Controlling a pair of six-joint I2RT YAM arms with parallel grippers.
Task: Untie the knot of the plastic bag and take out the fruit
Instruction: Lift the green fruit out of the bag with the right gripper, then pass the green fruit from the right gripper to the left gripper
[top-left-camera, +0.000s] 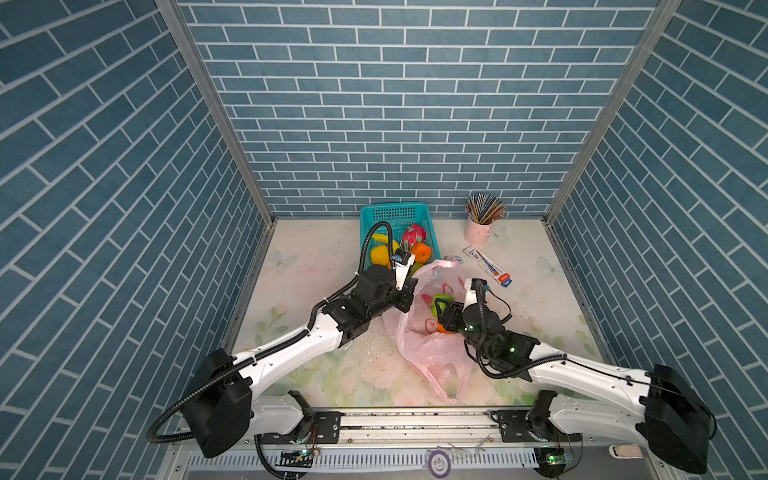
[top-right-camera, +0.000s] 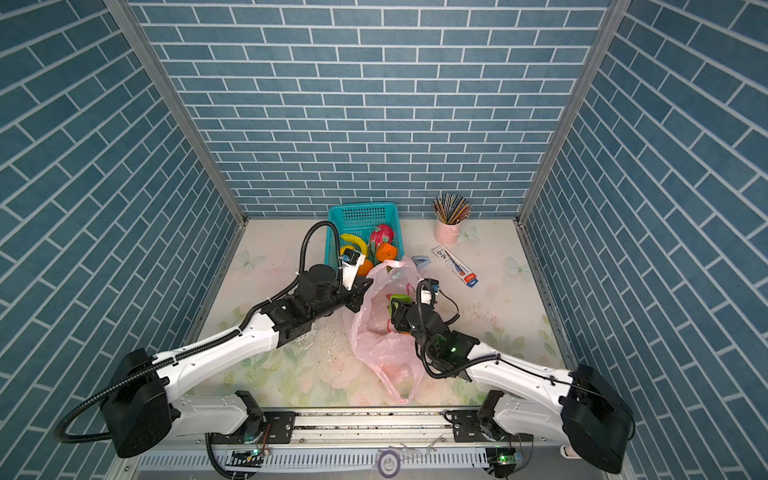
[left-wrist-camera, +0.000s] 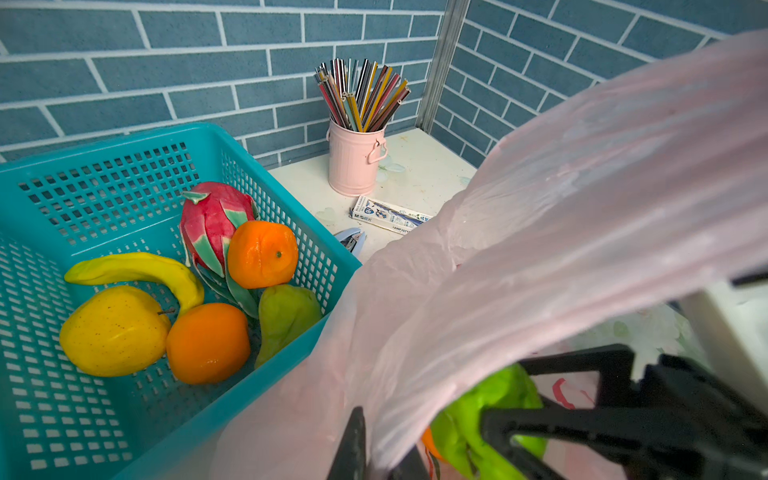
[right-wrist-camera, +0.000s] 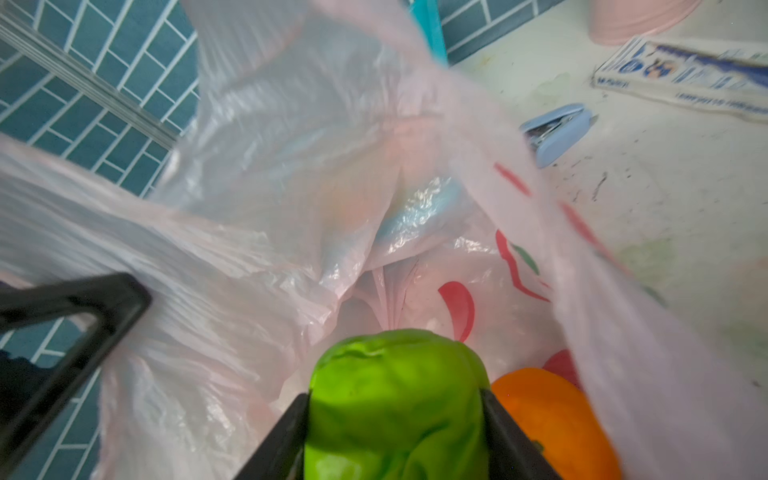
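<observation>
The pink plastic bag (top-left-camera: 424, 353) lies open on the table in both top views; the knot is out of view. My left gripper (left-wrist-camera: 380, 455) is shut on the bag's far rim (top-right-camera: 370, 291) and holds the film up beside the teal basket (top-left-camera: 374, 216). My right gripper (right-wrist-camera: 395, 415) reaches into the bag's mouth and is shut on a bright green fruit (top-left-camera: 441, 300). An orange fruit (right-wrist-camera: 548, 415) lies in the bag next to it. In the basket (left-wrist-camera: 124, 137) lie a dragon fruit (left-wrist-camera: 212, 224), two oranges, a yellow fruit (left-wrist-camera: 112, 332) and a green one (left-wrist-camera: 286, 316).
A yellow banana (left-wrist-camera: 137, 270) also lies in the basket. A pink cup of coloured sticks (top-left-camera: 482, 228) stands at the back right, with a white box (top-left-camera: 486, 266) in front of it. A blue stapler (right-wrist-camera: 557, 133) lies just beyond the bag.
</observation>
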